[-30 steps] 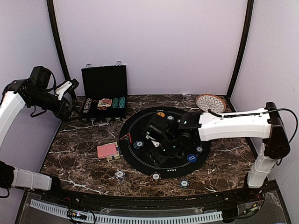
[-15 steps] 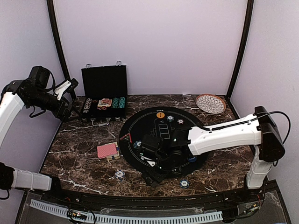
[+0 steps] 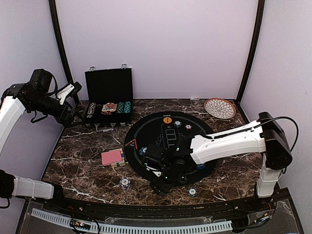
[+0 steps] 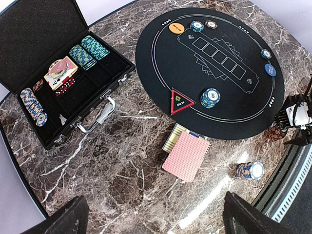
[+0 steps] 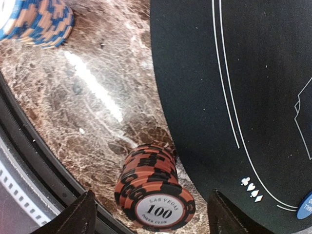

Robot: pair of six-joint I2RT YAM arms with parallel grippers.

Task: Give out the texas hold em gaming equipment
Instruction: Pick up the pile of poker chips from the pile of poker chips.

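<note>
Jaws of right gripper [image 5: 152, 207] are standing wide, flanking red chip stack [image 5: 153, 190] untouched; stack is sitting on table [image 5: 92, 102] just off mat [image 5: 234, 73], centred between them. Left gripper [image 4: 153, 217], also wide, is hovering well apart.

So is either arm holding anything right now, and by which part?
Nothing is held. The left fingers are empty; the right fingers stand open around a red chip stack, not touching it.
</note>
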